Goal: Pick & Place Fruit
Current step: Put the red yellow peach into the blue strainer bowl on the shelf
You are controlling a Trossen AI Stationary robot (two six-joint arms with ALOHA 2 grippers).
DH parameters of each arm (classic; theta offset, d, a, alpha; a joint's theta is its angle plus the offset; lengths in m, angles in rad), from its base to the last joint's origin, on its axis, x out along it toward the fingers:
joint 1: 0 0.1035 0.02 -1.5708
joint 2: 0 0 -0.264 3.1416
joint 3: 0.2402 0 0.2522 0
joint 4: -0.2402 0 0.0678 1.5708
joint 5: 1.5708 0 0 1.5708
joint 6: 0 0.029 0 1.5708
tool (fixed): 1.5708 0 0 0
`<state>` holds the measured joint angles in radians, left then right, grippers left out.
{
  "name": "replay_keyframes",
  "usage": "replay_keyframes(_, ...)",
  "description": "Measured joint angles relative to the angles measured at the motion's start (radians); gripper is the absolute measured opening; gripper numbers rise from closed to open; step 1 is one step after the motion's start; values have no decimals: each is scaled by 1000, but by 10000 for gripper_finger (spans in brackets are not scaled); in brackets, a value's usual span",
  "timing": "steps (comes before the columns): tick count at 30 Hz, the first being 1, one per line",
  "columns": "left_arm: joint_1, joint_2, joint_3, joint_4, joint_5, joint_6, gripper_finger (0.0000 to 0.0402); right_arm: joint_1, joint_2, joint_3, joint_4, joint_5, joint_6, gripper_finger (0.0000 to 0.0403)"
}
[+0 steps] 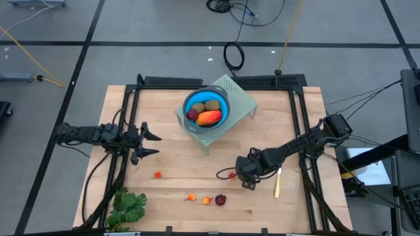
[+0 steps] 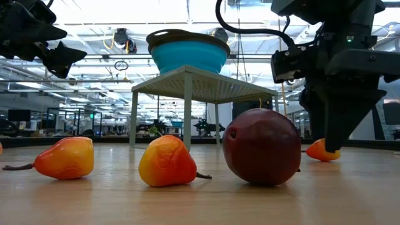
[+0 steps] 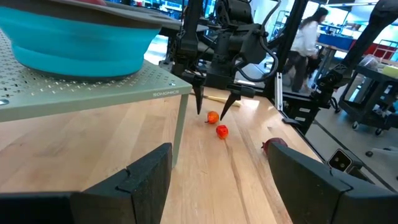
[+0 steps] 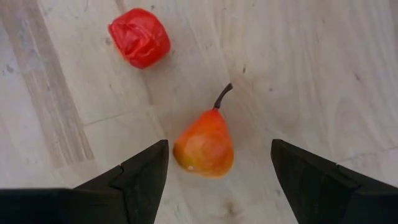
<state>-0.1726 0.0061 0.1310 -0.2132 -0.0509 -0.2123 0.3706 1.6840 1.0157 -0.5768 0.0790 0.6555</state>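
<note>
Two grippers in view: right gripper (image 1: 246, 170) hangs low over the table, jaws apart, straddling a small orange pear (image 4: 204, 146) without touching it, a tiny red fruit (image 4: 139, 37) just beside. Left gripper (image 1: 155, 144) waits at the table's left side, jaws apart, holding nothing. Blue bowl (image 1: 206, 108) on the green stand (image 1: 239, 99) holds two brown-green ovals and a long orange-red piece (image 1: 209, 117); a dark red ball (image 1: 220, 200) and small orange fruits (image 1: 190, 196) lie near the front edge.
</note>
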Motion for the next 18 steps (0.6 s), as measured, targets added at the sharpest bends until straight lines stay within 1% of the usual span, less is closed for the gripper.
replay_keyframes(11,0,0,0,0,0,0,267,0,1,-1,3,2,-17,274)
replay_keyframes(16,0,0,0,0,0,-1,267,4,27,-27,47,-22,-12,274)
replay_keyframes(18,0,0,0,0,0,-3,267,4,38,-27,49,-16,0,274)
